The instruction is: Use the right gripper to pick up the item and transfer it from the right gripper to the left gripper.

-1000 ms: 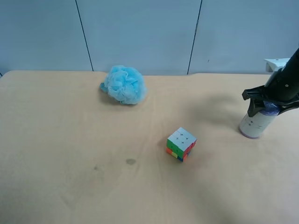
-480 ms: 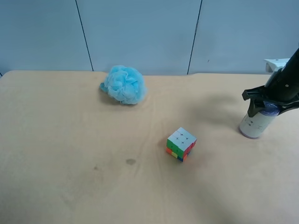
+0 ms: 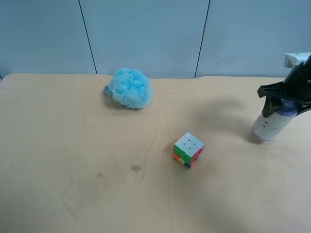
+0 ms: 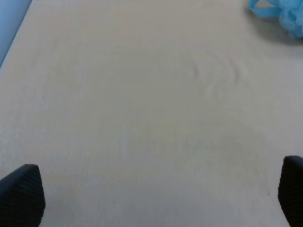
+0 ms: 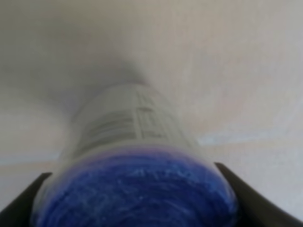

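The item, a small off-white can [image 3: 270, 125] with a purple-blue lid, is tilted at the right edge of the exterior high view, with its base just off the table. The right gripper [image 3: 285, 99], black with a white part behind it, is shut around the can's lid end. In the right wrist view the blue lid and printed side of the can [image 5: 128, 123] fill the space between the right gripper's [image 5: 137, 201] two dark fingertips. The left gripper [image 4: 154, 194] is open and empty over bare table. It is out of the exterior high view.
A multicoloured cube [image 3: 188, 150] sits near the middle of the tan table [image 3: 73, 155]. A fluffy light-blue puff [image 3: 129, 88] lies at the back, also in a corner of the left wrist view [image 4: 284, 12]. A blue wall runs behind the table.
The right gripper has risen and moved slightly right with the can in it; the can's base has come off the table. The cube and puff have not moved.
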Robot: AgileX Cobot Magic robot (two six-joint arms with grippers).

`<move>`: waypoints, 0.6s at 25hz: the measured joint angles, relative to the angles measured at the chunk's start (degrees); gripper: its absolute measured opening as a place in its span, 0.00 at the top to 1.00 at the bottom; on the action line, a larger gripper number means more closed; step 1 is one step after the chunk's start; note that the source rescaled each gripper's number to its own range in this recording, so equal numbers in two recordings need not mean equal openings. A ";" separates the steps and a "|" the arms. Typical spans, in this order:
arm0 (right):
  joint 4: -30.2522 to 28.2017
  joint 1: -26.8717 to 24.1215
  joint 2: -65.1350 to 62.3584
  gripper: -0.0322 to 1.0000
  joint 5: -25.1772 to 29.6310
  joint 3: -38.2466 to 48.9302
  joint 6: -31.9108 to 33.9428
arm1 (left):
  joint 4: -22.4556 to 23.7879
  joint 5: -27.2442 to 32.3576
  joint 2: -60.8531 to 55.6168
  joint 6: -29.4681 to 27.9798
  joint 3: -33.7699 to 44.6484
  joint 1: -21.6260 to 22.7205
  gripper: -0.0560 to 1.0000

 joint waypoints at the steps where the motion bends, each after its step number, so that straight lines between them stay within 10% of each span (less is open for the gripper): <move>1: 0.33 0.00 -0.49 0.97 0.48 0.00 0.00 | 0.00 0.00 0.00 0.00 0.00 0.00 0.00; 15: 5.28 0.00 -1.35 0.97 5.09 -2.34 -3.79 | 0.00 0.00 0.00 0.00 0.00 0.00 0.00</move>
